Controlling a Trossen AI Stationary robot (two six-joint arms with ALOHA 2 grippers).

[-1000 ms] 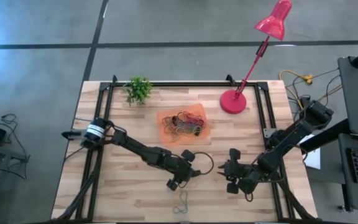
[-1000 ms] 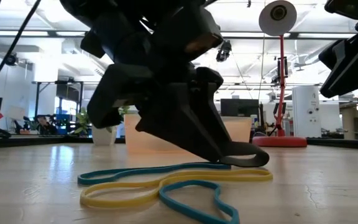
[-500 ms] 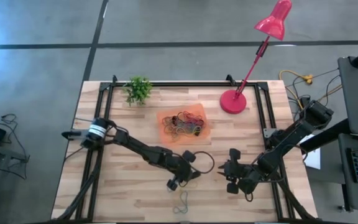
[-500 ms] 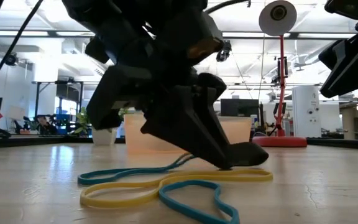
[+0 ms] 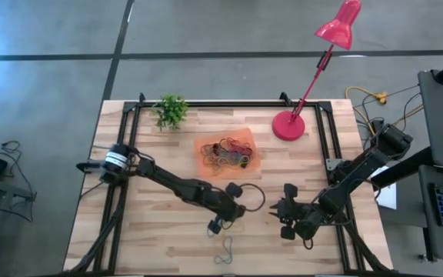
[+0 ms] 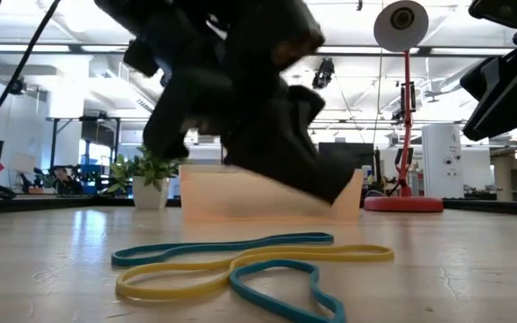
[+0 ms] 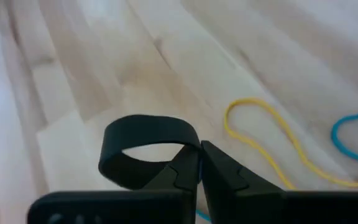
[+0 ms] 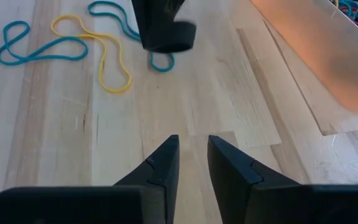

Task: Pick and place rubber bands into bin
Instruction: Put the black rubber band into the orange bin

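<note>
Left gripper point(image 7: 199, 163) pinched on a limp, light black band point(image 7: 143, 144), held by one edge; right gripper point(image 8: 192, 155) narrowly parted, empty.

light: bright, even, from ceiling fixtures in low view | shadows: soft, faint | glare: pale sheen on table point(image 7: 55, 93) | blur: left gripper point(image 6: 267, 135) smeared in low view

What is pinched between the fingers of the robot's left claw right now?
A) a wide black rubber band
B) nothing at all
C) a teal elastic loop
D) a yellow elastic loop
A: in the left wrist view the left gripper is shut on a wide black rubber band, while the thin yellow rubber band and the teal rubber band lie on the pale wooden table.
</note>
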